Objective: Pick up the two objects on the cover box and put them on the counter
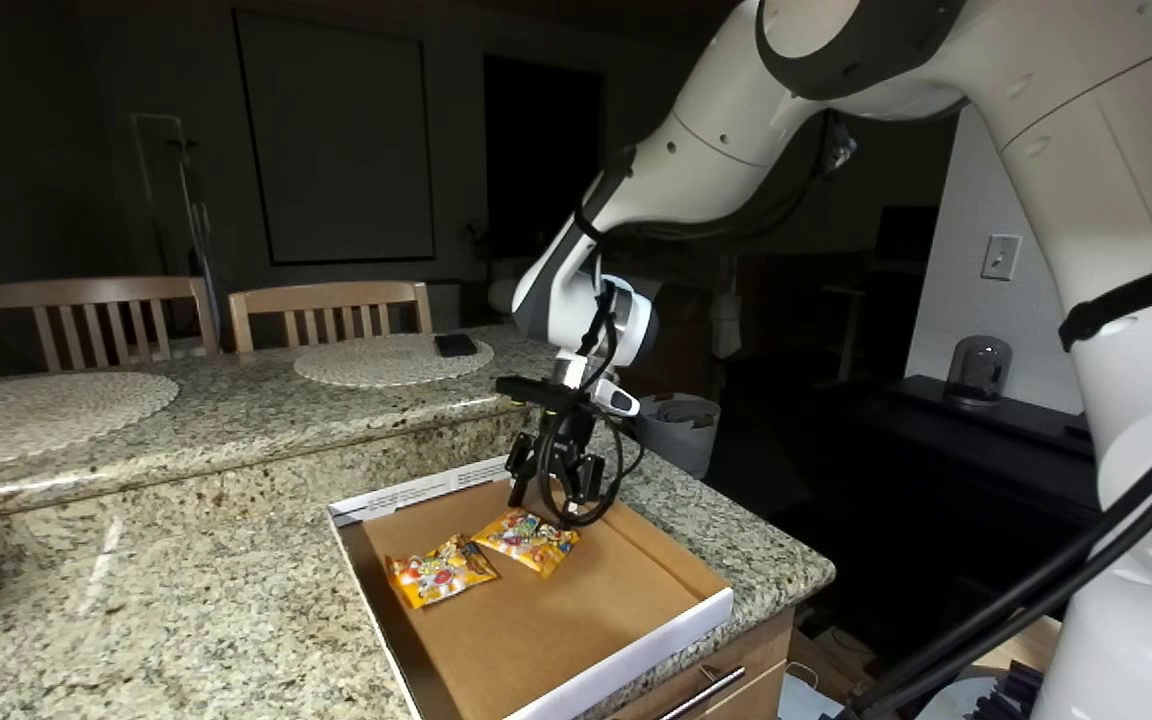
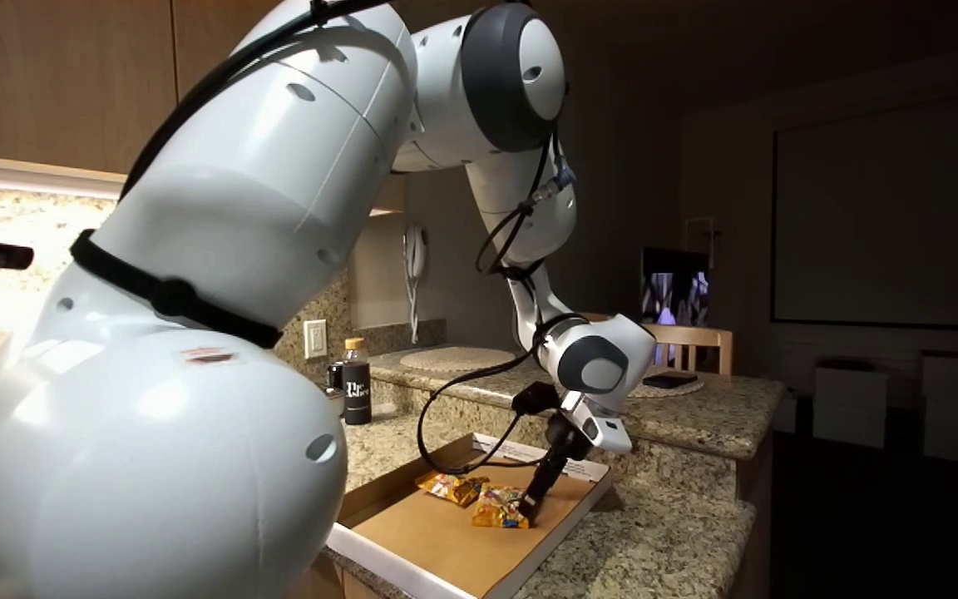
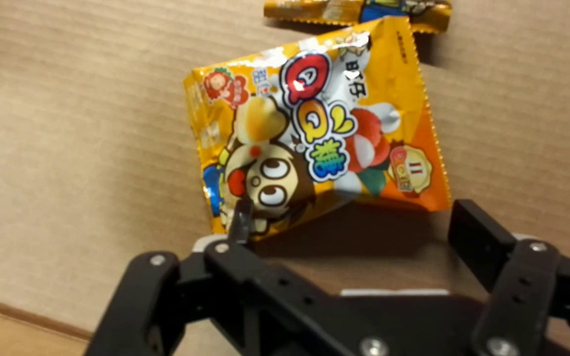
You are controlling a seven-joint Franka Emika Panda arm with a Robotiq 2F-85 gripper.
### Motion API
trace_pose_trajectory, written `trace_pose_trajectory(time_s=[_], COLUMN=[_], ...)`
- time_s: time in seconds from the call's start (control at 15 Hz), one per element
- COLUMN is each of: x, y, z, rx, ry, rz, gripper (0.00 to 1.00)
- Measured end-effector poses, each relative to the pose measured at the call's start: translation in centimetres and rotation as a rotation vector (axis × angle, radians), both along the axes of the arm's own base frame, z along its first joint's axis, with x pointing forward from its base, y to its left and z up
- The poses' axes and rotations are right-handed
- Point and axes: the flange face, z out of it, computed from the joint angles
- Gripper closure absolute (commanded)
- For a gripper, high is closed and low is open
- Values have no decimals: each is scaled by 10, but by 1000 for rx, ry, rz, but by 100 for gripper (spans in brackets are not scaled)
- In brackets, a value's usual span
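Two orange-yellow packets lie flat on the brown floor of the cover box. In the wrist view a packet fills the middle, and the other packet is cut off by the top edge. My gripper is open, its fingers wide apart at the lower edge of the nearer packet, with nothing gripped. The left fingertip overlaps that packet's corner; whether they touch I cannot tell. In an exterior view the gripper points down beside this packet, the second packet lying farther left. The granite counter carries the box.
White raised walls surround the box floor. Behind it a higher granite ledge holds round placemats and a dark phone. A dark bottle stands on the counter. A cable loops beside the wrist.
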Motion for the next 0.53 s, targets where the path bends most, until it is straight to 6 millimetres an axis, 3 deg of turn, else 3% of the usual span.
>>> trace_pose_trajectory(time_s=[0.27, 0.53], x=[-3, -16], y=[3, 11], z=[2, 5], rx=[56, 137], ry=[-32, 69], rz=[121, 250], gripper=[0, 0])
